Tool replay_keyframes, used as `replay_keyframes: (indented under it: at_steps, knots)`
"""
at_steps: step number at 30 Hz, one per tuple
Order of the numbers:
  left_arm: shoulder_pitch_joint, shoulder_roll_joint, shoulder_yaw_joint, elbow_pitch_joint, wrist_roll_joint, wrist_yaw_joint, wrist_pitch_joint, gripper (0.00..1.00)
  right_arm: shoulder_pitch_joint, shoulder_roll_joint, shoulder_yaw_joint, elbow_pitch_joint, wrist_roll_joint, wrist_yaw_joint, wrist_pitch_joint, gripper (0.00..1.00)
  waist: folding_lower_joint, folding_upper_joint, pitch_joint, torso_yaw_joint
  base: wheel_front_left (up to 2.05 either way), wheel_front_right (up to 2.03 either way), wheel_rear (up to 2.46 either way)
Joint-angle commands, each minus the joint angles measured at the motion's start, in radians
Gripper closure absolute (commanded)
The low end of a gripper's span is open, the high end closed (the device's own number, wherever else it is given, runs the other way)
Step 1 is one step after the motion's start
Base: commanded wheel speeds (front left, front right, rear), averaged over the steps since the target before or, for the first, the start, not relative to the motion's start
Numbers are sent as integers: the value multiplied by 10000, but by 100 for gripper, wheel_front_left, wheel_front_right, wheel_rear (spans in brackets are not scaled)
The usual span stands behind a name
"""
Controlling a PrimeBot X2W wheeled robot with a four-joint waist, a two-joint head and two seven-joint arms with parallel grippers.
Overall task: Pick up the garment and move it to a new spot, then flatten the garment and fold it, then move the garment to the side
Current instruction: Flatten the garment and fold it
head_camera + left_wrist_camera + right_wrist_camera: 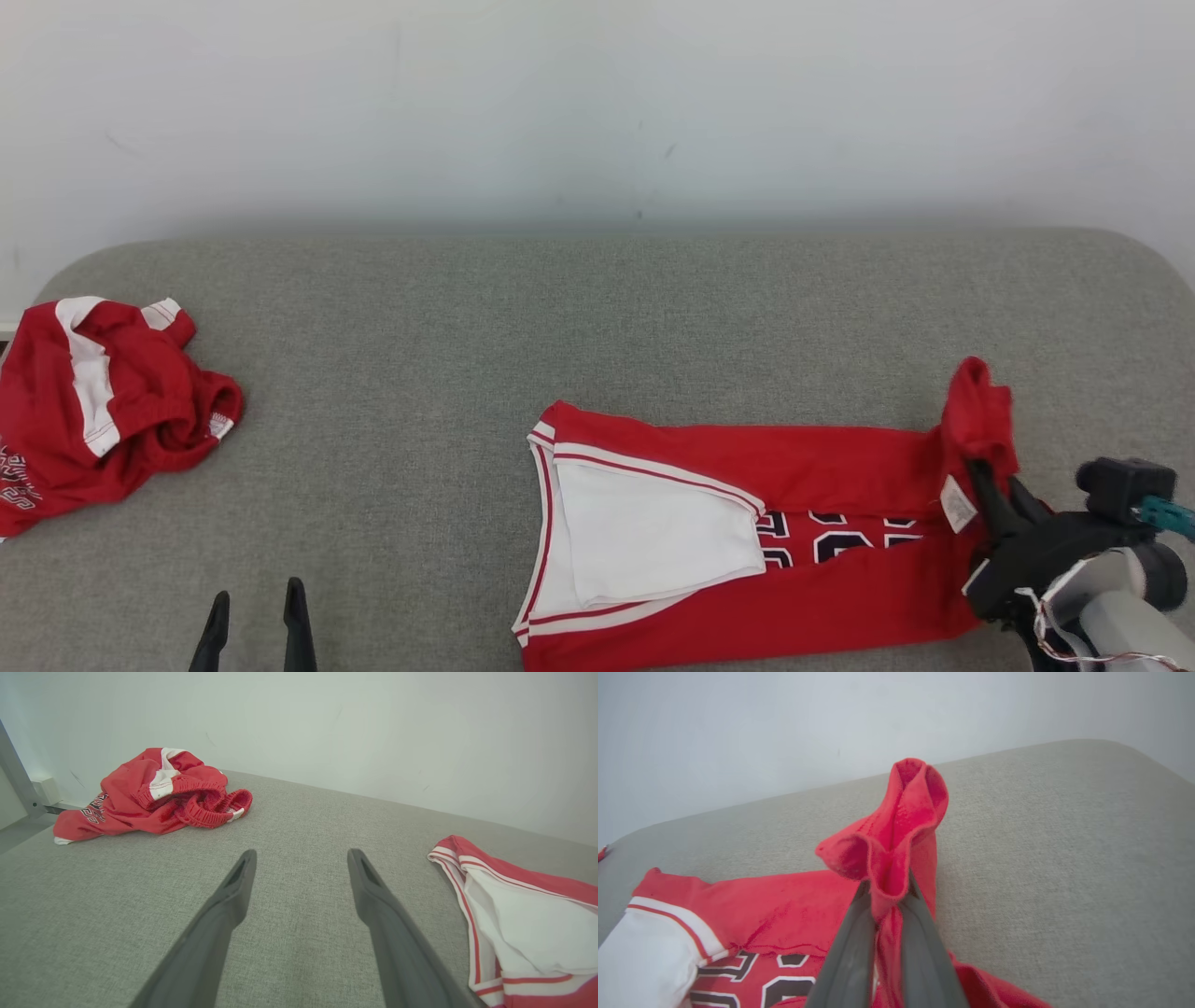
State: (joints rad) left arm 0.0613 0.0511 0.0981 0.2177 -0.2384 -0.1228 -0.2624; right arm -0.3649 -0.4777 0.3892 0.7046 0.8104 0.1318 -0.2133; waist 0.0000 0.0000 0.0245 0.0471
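The garment (747,457), red with white side panels and dark numbers, lies flat at the right of the grey padded table (560,308). Its right end is bunched and raised (896,807). My right gripper (994,481) is shut on that bunched red fabric; in the right wrist view the cloth is pinched between the two fingers of that gripper (887,891). My left gripper (259,593) stands open near the front left edge with nothing between its fingers. Seen from the left wrist, the left gripper (302,854) points over bare table, with the garment's white-panelled end (514,914) to its right.
A second red and white garment (103,401) lies crumpled at the table's far left (159,793). A pale wall runs behind the table. A metal frame post (14,770) stands past the left edge. Bare grey surface lies between the two garments.
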Motion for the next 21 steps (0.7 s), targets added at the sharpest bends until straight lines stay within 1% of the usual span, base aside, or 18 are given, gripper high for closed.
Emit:
replay_keyframes:
  at_steps: [1,3,5,8,9,13,14,18,21]
  knots:
    - [77,-13,-5,20,-36,32,-14,0,81,67,123,-326,-113,-23,58,100,0,0,-35,-11,0,0,0]
    - [55,-14,-64,39,-76,47,-14,0,72,293,403,-880,-409,-23,268,100,0,0,-48,-2,0,0,0]
    - [36,-16,-147,52,-116,71,-14,0,-60,708,660,-1374,-715,-23,445,100,0,0,-54,12,0,0,0]
    - [-86,-12,-329,138,-250,78,-14,0,-292,1424,895,-1803,-1107,-23,703,100,0,0,-19,144,0,0,0]
    - [-224,-13,-482,194,-338,109,-14,0,-387,1872,1029,-1824,-1323,-23,891,100,0,0,11,294,0,0,0]
    - [-375,-10,-724,255,-449,191,-14,0,-612,2885,1257,-1557,-1784,-22,1061,100,0,0,57,638,0,0,0]
    - [-425,-13,-809,252,-505,224,-14,0,-680,3055,1339,-1443,-1915,-23,1084,100,0,0,85,734,0,0,0]
    - [-460,-9,-1077,269,-710,340,-14,0,-1004,3652,1532,-892,-2308,-23,1065,100,0,0,187,991,0,0,0]
    - [-525,-12,-1265,304,-851,429,-14,0,-1313,3886,1636,-380,-2610,-23,954,100,0,0,273,1147,0,0,0]
